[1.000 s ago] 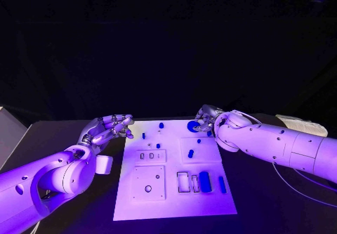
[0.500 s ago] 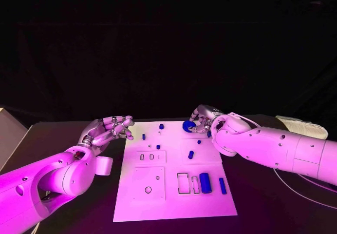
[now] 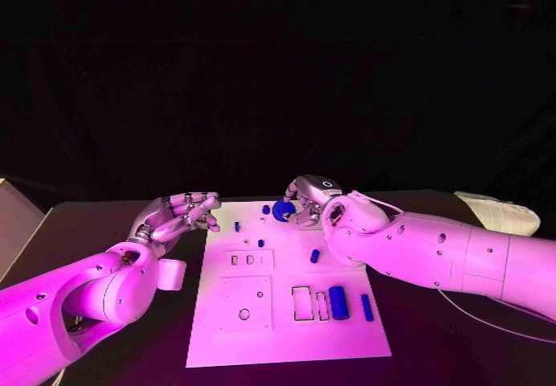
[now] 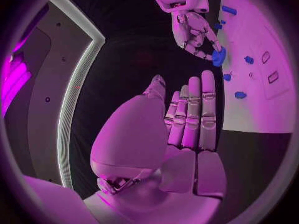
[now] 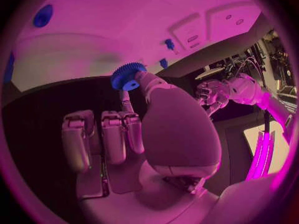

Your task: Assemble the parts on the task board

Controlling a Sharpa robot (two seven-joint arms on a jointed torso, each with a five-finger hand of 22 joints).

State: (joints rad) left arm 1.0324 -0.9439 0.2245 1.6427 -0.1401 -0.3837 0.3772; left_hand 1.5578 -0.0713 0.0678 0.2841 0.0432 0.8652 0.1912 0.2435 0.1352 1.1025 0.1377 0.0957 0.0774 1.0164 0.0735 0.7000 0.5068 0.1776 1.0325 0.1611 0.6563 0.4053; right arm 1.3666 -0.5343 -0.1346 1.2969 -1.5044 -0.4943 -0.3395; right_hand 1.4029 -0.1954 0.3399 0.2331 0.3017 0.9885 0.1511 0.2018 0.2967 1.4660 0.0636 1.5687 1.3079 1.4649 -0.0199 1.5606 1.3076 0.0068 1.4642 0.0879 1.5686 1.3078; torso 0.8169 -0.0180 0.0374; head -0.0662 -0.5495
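Task board (image 3: 290, 322) lies mid table (image 3: 440, 354). Right robot hand (image 3: 304, 199) holds gear (image 3: 283, 211) over board's far edge. Left robot hand (image 3: 186, 211) sits just left of far-left corner. Long parts (image 3: 338, 301) lie near-right.

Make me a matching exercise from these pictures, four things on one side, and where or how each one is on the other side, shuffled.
Things:
1. gear
2. left hand
3. task board
4. right hand

States:
A. lies flat in the middle of the table
B. pinched between fingers above the board's far edge
C. holds nothing, beside the board's far left corner
D. grips a blue part

Pairs: 1-B, 2-C, 3-A, 4-D
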